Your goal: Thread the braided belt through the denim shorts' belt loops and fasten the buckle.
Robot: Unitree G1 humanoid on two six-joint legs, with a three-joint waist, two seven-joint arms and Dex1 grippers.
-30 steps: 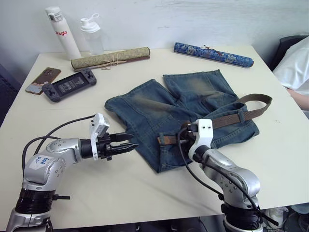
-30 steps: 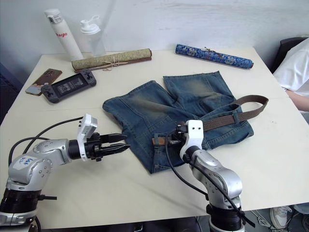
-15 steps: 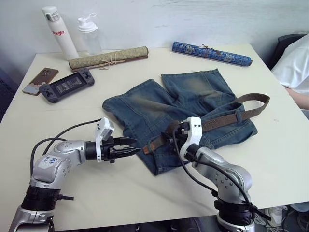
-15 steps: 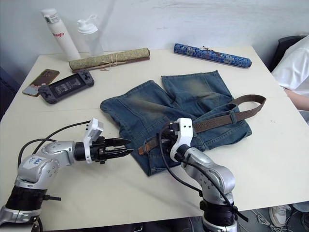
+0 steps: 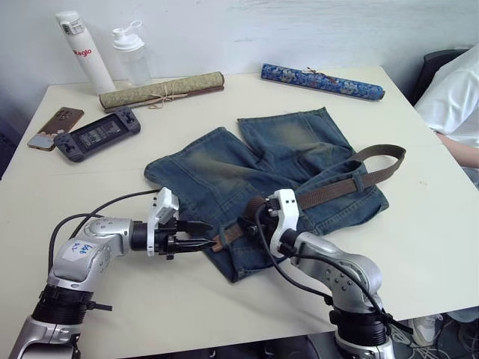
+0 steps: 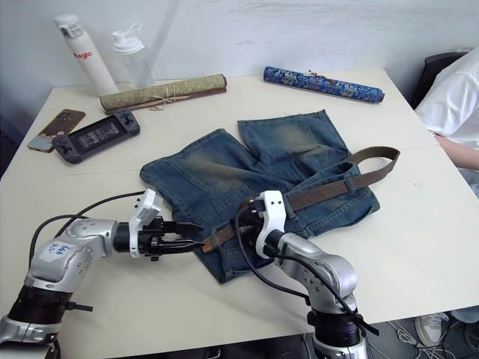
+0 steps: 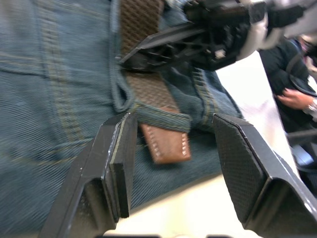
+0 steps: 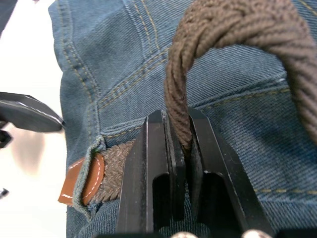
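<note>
Braided belt [image 5: 329, 188] lies across the waistband of the denim shorts [image 5: 262, 168], which are spread flat on the white table [image 5: 419, 224]. The right gripper [image 8: 179, 144] is clenched on the belt: in its wrist view the woven strap rises edge-on from between the two shut fingers and curls away over the denim. Just ahead of those fingertips the strap passes under a belt loop [image 8: 94, 168], and its tan leather tip [image 7: 166, 143] pokes out on the far side of that loop, at the edge of the shorts. The left gripper [image 7: 173, 163] faces the right one from the opposite side, its jaws spread wide, one finger on each side of the leather tip and touching neither tip nor loop as far as can be seen. Behind the right gripper the belt runs along the waistband and ends in a loop [image 5: 385, 157] hanging past the shorts' far corner. Well beyond both grippers lie a rolled olive mat [image 5: 161, 90], a blue patterned roll [image 5: 322, 81], a handheld game console [image 5: 96, 134], a phone [image 5: 46, 127] and two bottles [image 5: 105, 48].
</note>
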